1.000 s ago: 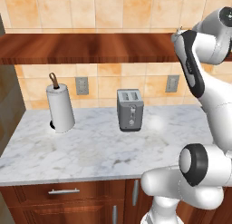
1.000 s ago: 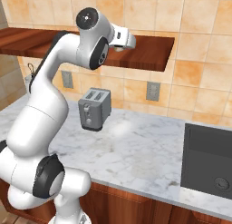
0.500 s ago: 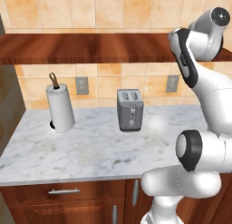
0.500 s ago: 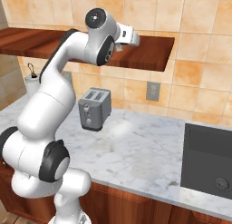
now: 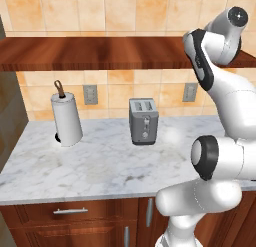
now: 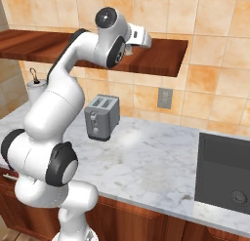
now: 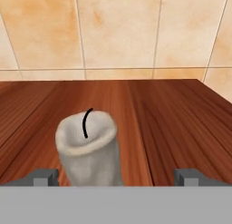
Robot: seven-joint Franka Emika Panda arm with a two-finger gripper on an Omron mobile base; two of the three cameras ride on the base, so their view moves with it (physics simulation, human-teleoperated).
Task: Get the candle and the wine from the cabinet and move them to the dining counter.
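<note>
The candle (image 7: 88,148), a small pale grey cylinder with a black wick, stands upright on the reddish-brown wooden cabinet shelf (image 7: 172,119). My gripper (image 7: 117,177) is open. Its two dark fingertips (image 7: 45,177) stand wide apart at candle level, and the candle sits between them, closer to the left tip. Seen from the right base, my hand (image 6: 139,37) reaches over the right part of the cabinet shelf (image 6: 161,57). From the left base the same shelf (image 5: 90,53) runs along the tiled wall. The wine and the dining counter are out of view.
Below the shelf, a marble worktop (image 5: 100,166) carries a steel toaster (image 5: 143,121) and a paper towel roll (image 5: 66,118). A dark sink (image 6: 224,174) is set into it at the right. The tiled wall (image 7: 118,32) stands close behind the candle.
My arm has lifted a little and the hand has pushed slightly further over the shelf. The gripper has stayed open.
</note>
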